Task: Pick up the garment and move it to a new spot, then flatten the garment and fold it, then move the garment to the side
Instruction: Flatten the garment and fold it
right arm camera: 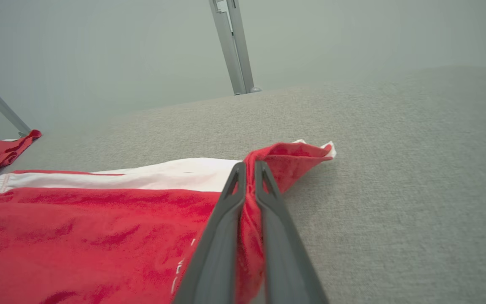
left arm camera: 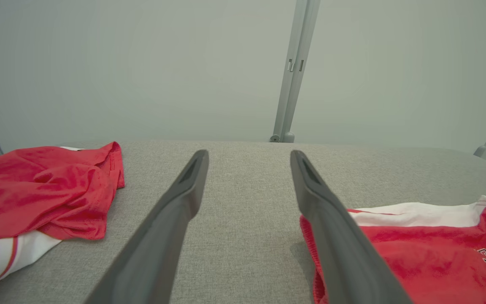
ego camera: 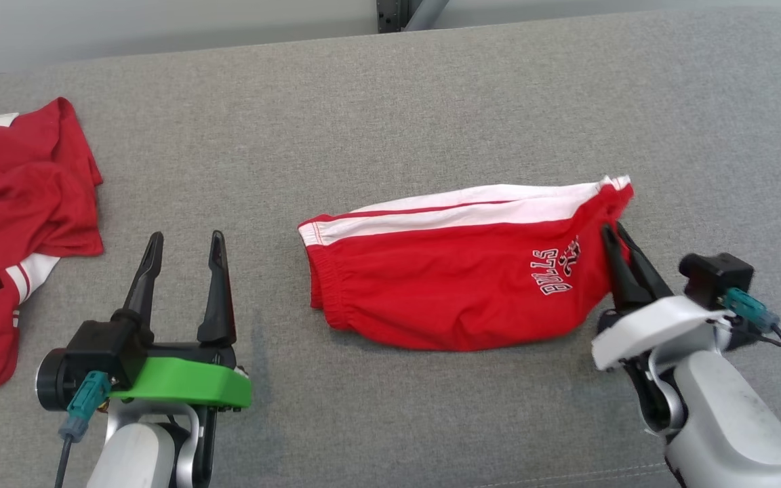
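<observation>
Red shorts [ego camera: 458,285] with a white side stripe and printed lettering lie folded across the middle of the grey padded surface [ego camera: 390,108]. My right gripper [ego camera: 615,234] is shut on the shorts' right hem, and a ridge of red cloth [right arm camera: 249,198] is pinched between its fingers. The hem corner [right arm camera: 306,152] lifts a little off the surface. My left gripper [ego camera: 186,237] stands open over bare grey fabric, well left of the elastic waistband [ego camera: 319,285]. In the left wrist view the shorts [left arm camera: 420,249] lie to the right of the open gripper [left arm camera: 248,157].
A crumpled red jersey [ego camera: 11,224] with white trim lies at the surface's left edge, also in the left wrist view as a jersey [left arm camera: 44,194]. A grey metal post [left arm camera: 295,67] stands behind the far edge, before a pale wall.
</observation>
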Controlling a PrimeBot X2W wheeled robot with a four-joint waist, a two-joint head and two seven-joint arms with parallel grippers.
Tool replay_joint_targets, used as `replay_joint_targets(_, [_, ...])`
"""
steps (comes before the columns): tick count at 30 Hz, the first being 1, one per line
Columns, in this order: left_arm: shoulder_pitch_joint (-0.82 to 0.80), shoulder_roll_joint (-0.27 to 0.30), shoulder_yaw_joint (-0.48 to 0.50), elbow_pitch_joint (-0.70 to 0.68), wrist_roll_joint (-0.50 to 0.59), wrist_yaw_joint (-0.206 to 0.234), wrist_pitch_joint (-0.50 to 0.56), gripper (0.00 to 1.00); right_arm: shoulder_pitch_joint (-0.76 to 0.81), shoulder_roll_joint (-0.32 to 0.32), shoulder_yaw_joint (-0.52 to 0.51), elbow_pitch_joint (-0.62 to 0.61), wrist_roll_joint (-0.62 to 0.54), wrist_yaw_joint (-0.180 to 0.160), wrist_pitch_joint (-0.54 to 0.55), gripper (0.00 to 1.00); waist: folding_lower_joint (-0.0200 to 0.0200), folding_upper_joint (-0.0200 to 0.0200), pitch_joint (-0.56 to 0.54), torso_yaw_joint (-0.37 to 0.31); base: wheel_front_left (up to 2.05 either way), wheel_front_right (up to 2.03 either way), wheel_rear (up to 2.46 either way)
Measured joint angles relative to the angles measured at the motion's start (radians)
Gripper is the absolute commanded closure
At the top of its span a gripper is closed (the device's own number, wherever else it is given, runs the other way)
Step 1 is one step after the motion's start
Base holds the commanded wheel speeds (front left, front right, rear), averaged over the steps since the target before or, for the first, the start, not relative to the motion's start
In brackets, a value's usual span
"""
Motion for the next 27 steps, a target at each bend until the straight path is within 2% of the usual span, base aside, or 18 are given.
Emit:
replay_joint_targets(6, [-0.005,-0.006,-0.01,0.008,-0.002,0.0,-0.004,0.0,-0.067,0.075,0.157,-0.123,-0.032,0.0,0.018,1.0,0.0,-0.0001,-0.007,0.02,0.0,0.0,0.0])
replay_joint_targets(10, [-0.013,-0.013,-0.016,0.018,-0.009,-0.001,-0.008,0.0,-0.104,0.112,0.281,-0.152,-0.018,0.0,0.045,1.0,0.0,-0.0001,-0.008,0.041,0.0,0.0,0.0])
replay_joint_targets(11, [-0.013,-0.013,-0.016,0.018,-0.009,-0.001,-0.008,0.0,-0.104,0.112,0.281,-0.152,-0.018,0.0,0.045,1.0,0.0,-0.0001,-0.008,0.041,0.0,0.0,0.0])
replay_joint_targets(18, [-0.031,-0.03,-0.036,0.036,-0.01,-0.006,-0.018,0.0,-0.145,0.141,0.484,-0.075,0.052,0.0,0.052,1.0,0.0,-0.0001,0.003,0.083,0.0,0.0,0.0])
replay_joint_targets(24, [-0.037,-0.034,-0.041,0.05,-0.012,-0.008,-0.027,0.0,-0.175,0.142,0.59,0.03,0.13,0.0,0.033,1.0,0.0,-0.0001,0.026,0.109,0.0,0.0,0.0])
replay_joint_targets(25, [-0.037,-0.034,-0.041,0.052,-0.012,-0.008,-0.028,0.0,-0.181,0.142,0.599,0.035,0.138,0.0,0.031,0.64,0.0,-0.0001,0.029,0.11,0.0,0.0,0.0])
replay_joint_targets(26, [-0.038,-0.034,-0.042,0.053,-0.012,-0.008,-0.028,0.0,-0.189,0.142,0.609,0.039,0.147,0.0,0.024,0.0,0.0,-0.0001,0.032,0.11,0.0,0.0,0.0])
replay_joint_targets(27, [-0.039,-0.034,-0.041,0.054,-0.012,-0.008,-0.031,0.0,-0.195,0.142,0.617,0.04,0.153,0.0,0.022,0.0,0.0,-0.0001,0.033,0.108,0.0,0.0,0.0])
